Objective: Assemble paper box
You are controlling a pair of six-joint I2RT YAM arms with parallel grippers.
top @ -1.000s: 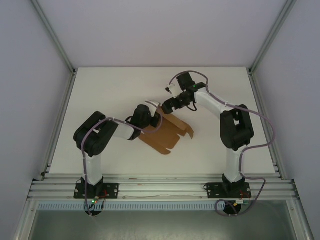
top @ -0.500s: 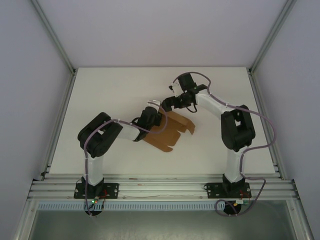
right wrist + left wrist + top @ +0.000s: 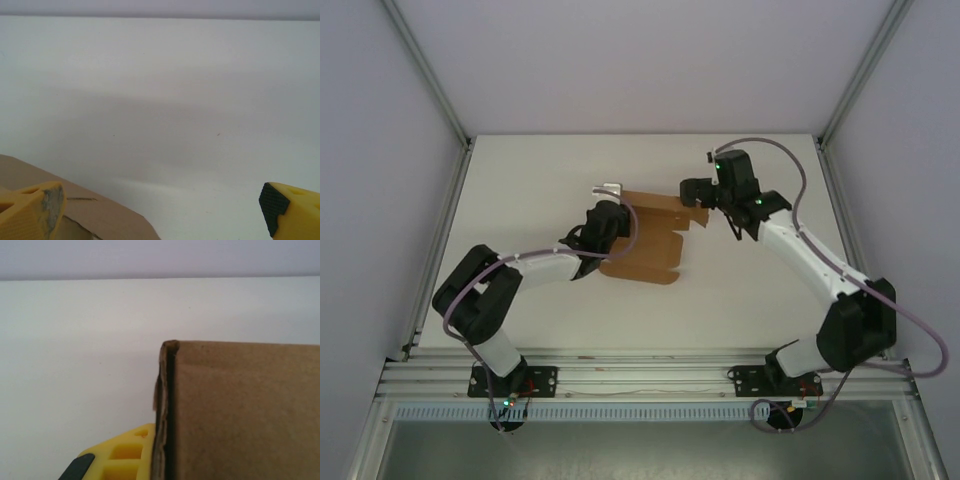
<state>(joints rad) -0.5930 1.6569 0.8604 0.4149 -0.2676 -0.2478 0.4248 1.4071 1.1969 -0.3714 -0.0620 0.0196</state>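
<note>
Leftmost, the left tool (image 3: 617, 213) is clamped on the left edge of the paper box (image 3: 655, 240). In the left wrist view one yellow finger (image 3: 125, 455) sits tight against the cardboard's layered edge, the other hidden behind the sheet. The brown box lies near the middle of the white tabletop (image 3: 520, 180), partly folded, with notched flaps along its right side. At its far right corner the right tool (image 3: 694, 192) hangs with jaws spread wide, holding nothing. Its wrist view shows one fingertip (image 3: 32, 210) just over a cardboard flap and the other above bare tabletop.
</note>
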